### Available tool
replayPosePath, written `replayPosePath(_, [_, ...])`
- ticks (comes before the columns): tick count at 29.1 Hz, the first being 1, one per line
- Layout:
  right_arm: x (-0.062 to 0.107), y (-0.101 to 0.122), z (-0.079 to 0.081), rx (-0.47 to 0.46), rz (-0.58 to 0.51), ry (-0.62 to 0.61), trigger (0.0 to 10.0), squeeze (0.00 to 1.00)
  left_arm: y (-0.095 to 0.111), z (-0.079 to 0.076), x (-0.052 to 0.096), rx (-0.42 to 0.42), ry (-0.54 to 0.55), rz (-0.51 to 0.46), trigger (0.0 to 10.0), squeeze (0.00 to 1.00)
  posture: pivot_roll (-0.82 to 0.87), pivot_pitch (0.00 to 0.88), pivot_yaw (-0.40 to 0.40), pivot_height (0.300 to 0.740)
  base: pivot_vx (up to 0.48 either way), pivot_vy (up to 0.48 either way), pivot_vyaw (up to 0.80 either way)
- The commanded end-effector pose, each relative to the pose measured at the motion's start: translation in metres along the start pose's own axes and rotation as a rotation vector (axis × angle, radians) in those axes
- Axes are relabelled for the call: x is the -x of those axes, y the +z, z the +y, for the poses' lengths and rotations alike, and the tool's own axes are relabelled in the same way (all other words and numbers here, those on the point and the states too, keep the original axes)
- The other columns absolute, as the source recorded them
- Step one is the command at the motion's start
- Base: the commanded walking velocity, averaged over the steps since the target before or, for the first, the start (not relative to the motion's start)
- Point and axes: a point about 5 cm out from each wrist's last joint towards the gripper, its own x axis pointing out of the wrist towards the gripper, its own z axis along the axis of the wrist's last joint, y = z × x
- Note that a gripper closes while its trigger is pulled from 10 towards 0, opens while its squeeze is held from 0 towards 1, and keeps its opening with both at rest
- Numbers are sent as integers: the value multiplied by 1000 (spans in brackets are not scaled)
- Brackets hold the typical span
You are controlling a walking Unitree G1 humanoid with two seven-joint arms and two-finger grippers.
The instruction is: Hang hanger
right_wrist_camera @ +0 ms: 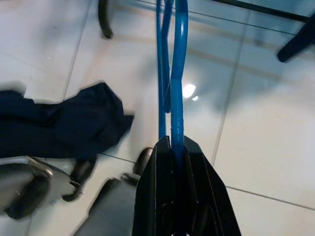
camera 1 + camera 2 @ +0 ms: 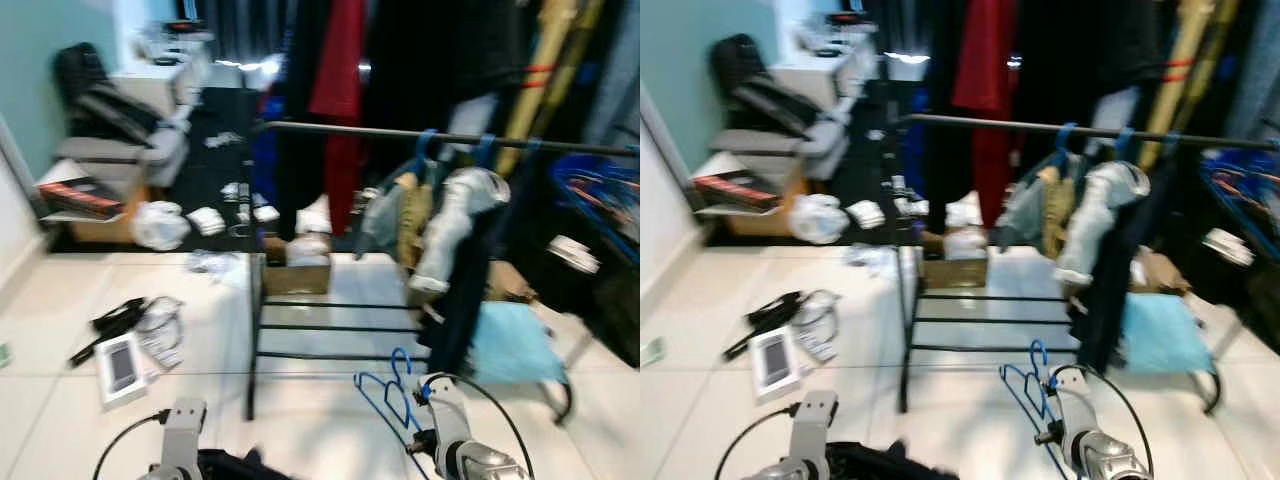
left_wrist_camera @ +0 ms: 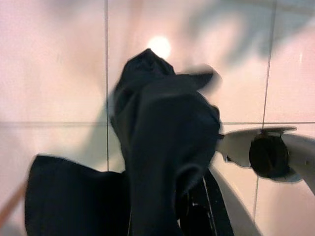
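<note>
Blue hanger (image 1: pixel 177 73) clamped in right gripper (image 1: pixel 177 147) jaws, left gripper (image 3: pixel 162 162) clutching dark garment (image 3: pixel 74 196) — no legible writing

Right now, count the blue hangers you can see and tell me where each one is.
At least 4. One blue hanger is clamped in the right gripper. At least three blue hooks hang on the rail, holding clothes. The picture is blurred, so more may be hidden among the garments.

White tiled floor (image 2: pixel 330 420): cables (image 2: pixel 130 320), white device (image 2: pixel 120 368), cardboard box (image 2: pixel 297 268), rack (image 2: pixel 300 330).
</note>
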Motion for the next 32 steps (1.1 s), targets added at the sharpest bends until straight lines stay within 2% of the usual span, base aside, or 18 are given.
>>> replayPosePath(1, [1, -19, 0, -48, 44, -30, 10000, 0, -6, -9, -3, -1, -8, 39, 10000, 0, 48, 0, -43, 740, 0, 0, 800])
replayPosePath(3, [3, -36, 4, -71, 83, -44, 10000, 0, -11, -18, -5, -27, -26, 71, 10000, 0, 46, 0, -43, 740, 0, 0, 800])
replayPosePath(5, [4, -44, 5, -59, 117, -44, 10000, 0, -12, -21, -6, -47, -34, 80, 10000, 0, 41, 0, -39, 740, 0, 0, 794])
replayPosePath(8, [4, -45, 6, -58, 107, -43, 10000, 0, -12, -25, -7, -78, -49, 88, 10000, 0, 36, 0, -37, 740, 0, 0, 788])
replayPosePath(12, [8, -52, -1, -23, 122, -50, 10000, 0, -12, -26, -8, -78, -41, 94, 10000, 0, 38, 0, -36, 740, 0, 0, 788])
replayPosePath(15, [11, -58, -7, -31, 132, -62, 10000, 0, -13, -28, -8, -63, -38, 98, 10000, 0, 41, 0, -38, 740, 0, 0, 788])
replayPosePath(17, [16, -63, -15, -42, 138, -77, 10000, 0, -13, -31, -9, -88, -46, 108, 10000, 0, 41, 0, -37, 740, -240, 0, 788])
replayPosePath(23, [24, -70, -31, -45, 147, -96, 10000, 0, -11, -34, -10, -102, -55, 99, 10000, 0, 36, 0, -34, 740, -201, 0, 788])
replayPosePath(32, [22, -64, -31, -38, 137, -93, 10000, 0, -13, -36, -10, -105, -67, 97, 10000, 0, 37, 0, -36, 740, 0, 0, 788])
